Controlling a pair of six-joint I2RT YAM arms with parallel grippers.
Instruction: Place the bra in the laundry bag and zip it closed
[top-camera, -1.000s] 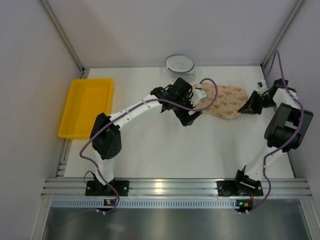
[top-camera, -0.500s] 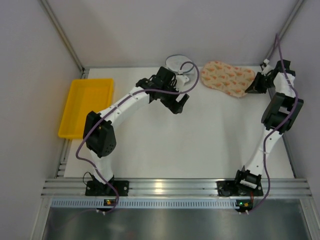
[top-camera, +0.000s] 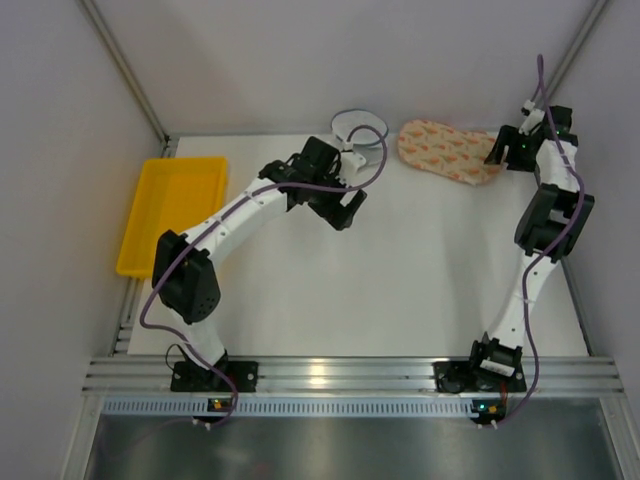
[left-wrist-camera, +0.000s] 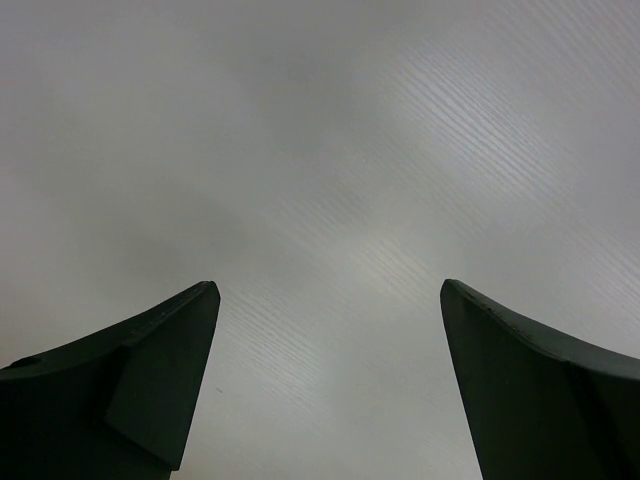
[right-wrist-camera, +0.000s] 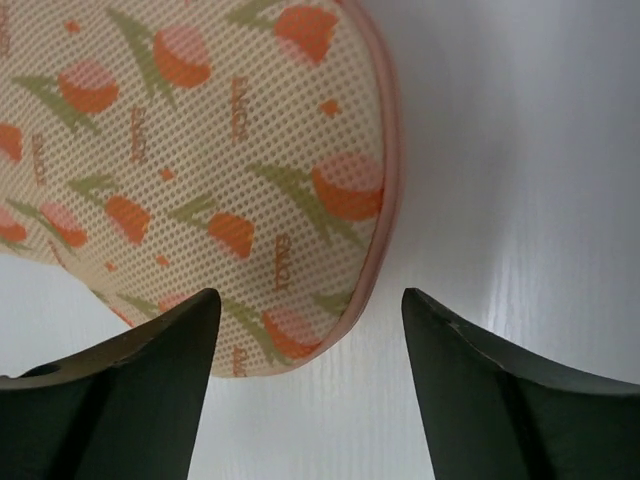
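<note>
The laundry bag (top-camera: 446, 150) lies flat and folded shut at the back right of the table, cream mesh with an orange tulip print and pink edging (right-wrist-camera: 200, 150). My right gripper (top-camera: 494, 154) stands open at the bag's right end; in the right wrist view the rounded end lies on the table just ahead of the fingertips (right-wrist-camera: 310, 300), with neither finger touching it. My left gripper (top-camera: 350, 207) hangs open over bare table left of the bag, with nothing between its fingers (left-wrist-camera: 328, 285). The bra is hidden or out of view.
A clear round bowl (top-camera: 345, 123) stands at the back edge, partly behind the left arm's cable. A yellow tray (top-camera: 175, 210) lies on the table's left side. Grey walls close in at the back and on both sides.
The right gripper carried the bag to the back right, then opened and let go of it. The left arm drew back to the left, away from the bag.
</note>
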